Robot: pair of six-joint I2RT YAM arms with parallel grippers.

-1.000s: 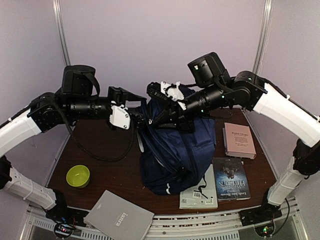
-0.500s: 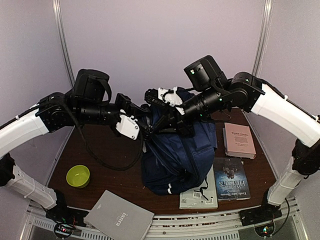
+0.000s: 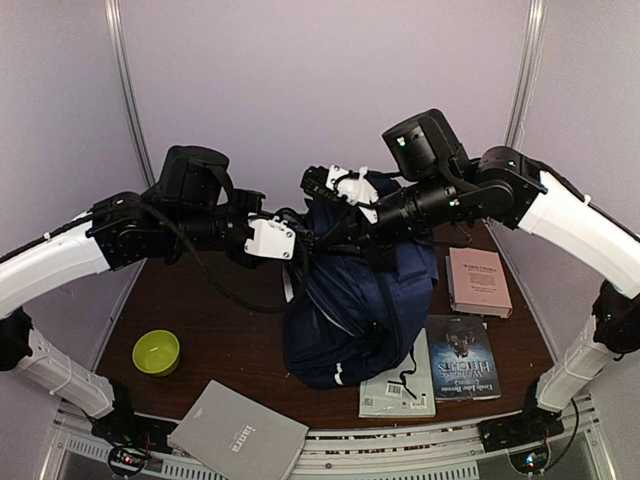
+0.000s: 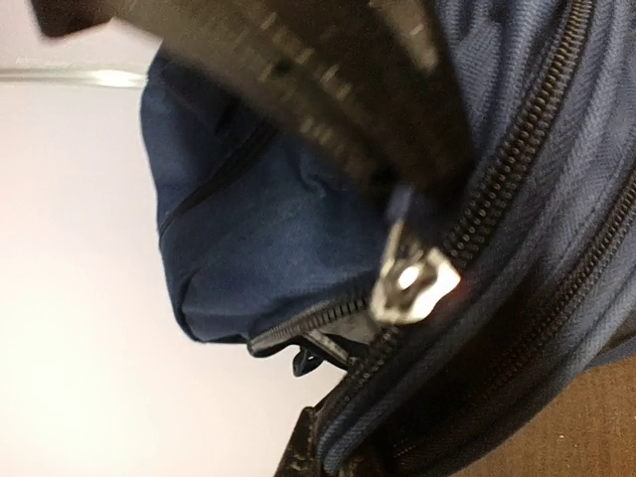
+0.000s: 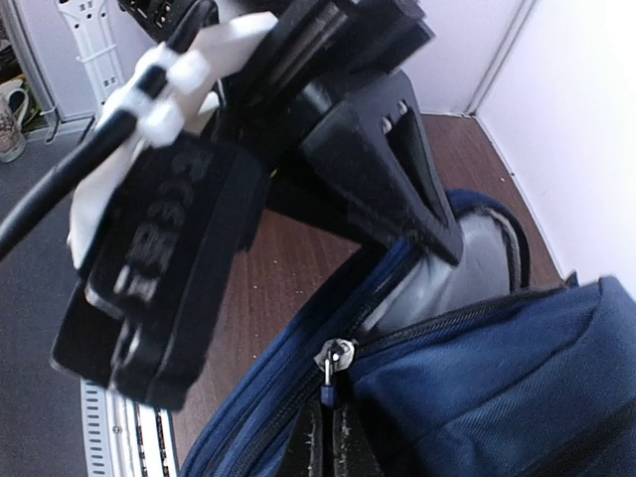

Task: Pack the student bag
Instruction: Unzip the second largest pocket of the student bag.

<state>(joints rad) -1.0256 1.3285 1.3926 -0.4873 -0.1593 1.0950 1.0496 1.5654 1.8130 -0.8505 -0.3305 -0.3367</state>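
Atop the student bag (image 3: 350, 310), left end effector (image 3: 308, 243) and right end effector (image 5: 325, 422) pinch it.

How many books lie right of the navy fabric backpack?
3: a pink-covered book farthest back, a dark-covered book nearer, a white booklet against the backpack. Others may be hidden.

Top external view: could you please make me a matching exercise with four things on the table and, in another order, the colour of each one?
Things:
1. bowl
2. student bag
3. flat case marked "hama"
4. rearmost book

Colours:
A. grey
B. pale pink
C. lime green
D. navy blue

Right pairs: 1-C, 2-D, 3-A, 4-B.
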